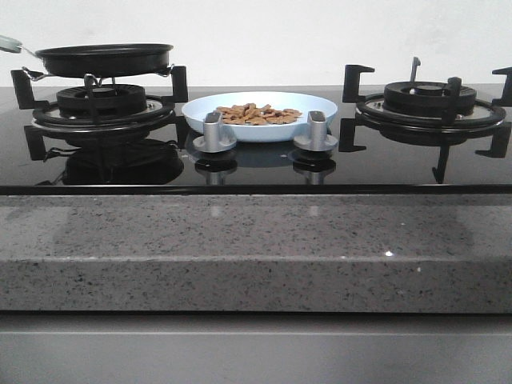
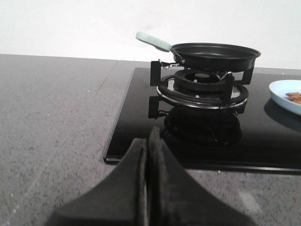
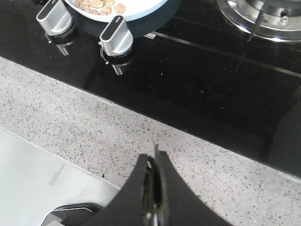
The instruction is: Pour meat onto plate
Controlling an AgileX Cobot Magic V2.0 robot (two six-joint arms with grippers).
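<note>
The pale blue plate [image 1: 320, 108] sits on the black hob between the two burners, with the orange-brown meat [image 1: 258, 114] heaped in it. An edge of the plate [image 2: 282, 92] with a bit of meat [image 2: 295, 96] shows in the left wrist view, and the plate [image 3: 141, 7] with meat [image 3: 99, 5] shows in the right wrist view. The black frying pan [image 1: 104, 58] with a pale green handle [image 2: 154, 41] rests on the left burner. My left gripper [image 2: 149, 141] is shut and empty over the stone counter. My right gripper [image 3: 153, 160] is shut and empty above the counter's front. Neither gripper shows in the front view.
Two grey knobs [image 1: 214, 132] [image 1: 315, 130] stand in front of the plate. The right burner [image 1: 430, 100] carries nothing. A speckled grey counter [image 1: 256, 248] runs along the front of the glass hob [image 1: 400, 164]; a white wall stands behind.
</note>
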